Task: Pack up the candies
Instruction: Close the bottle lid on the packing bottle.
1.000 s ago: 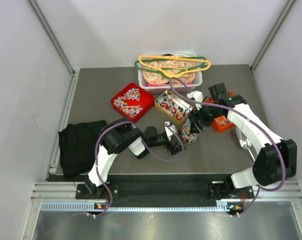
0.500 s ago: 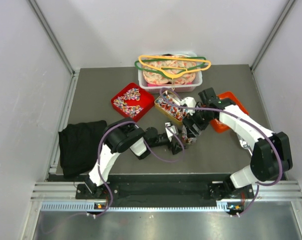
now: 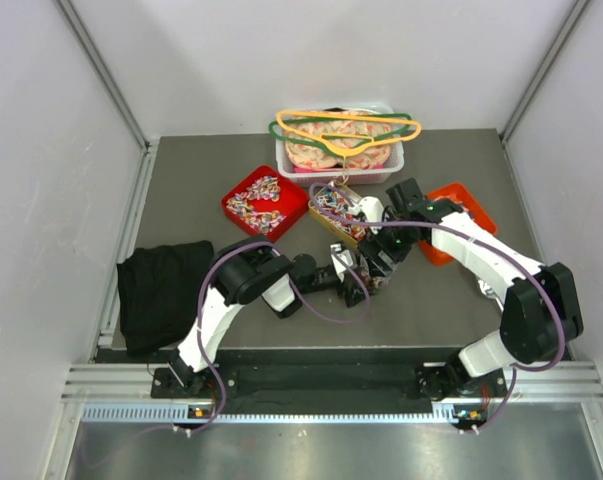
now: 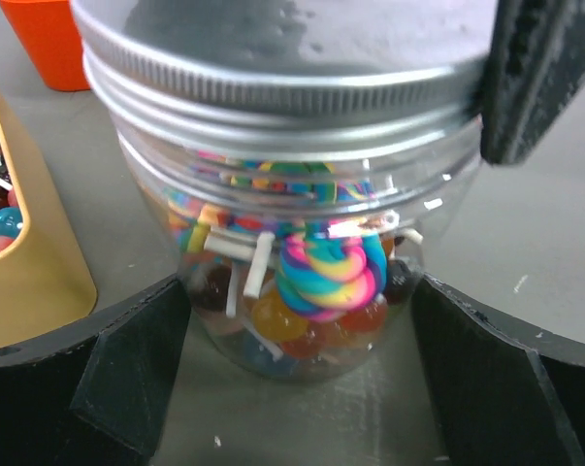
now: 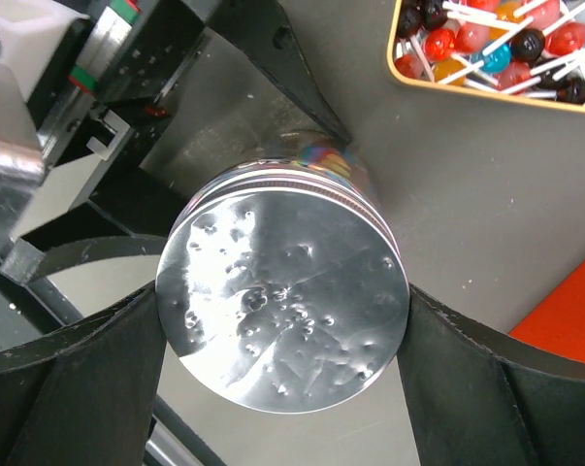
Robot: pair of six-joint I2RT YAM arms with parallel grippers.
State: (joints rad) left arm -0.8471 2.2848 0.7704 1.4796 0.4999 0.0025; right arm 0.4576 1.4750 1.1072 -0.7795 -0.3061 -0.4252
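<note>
The candies (image 4: 316,277), swirled and round lollipops, filled a clear plastic jar (image 4: 273,184) standing on the dark grey desk (image 4: 530,243) between the fingers of the left gripper (image 4: 300,291), spread wide beside its lower body, while the right gripper (image 5: 284,316) from above clamped the jar's shiny silver screw lid (image 5: 273,282), a finger against each side.
</note>
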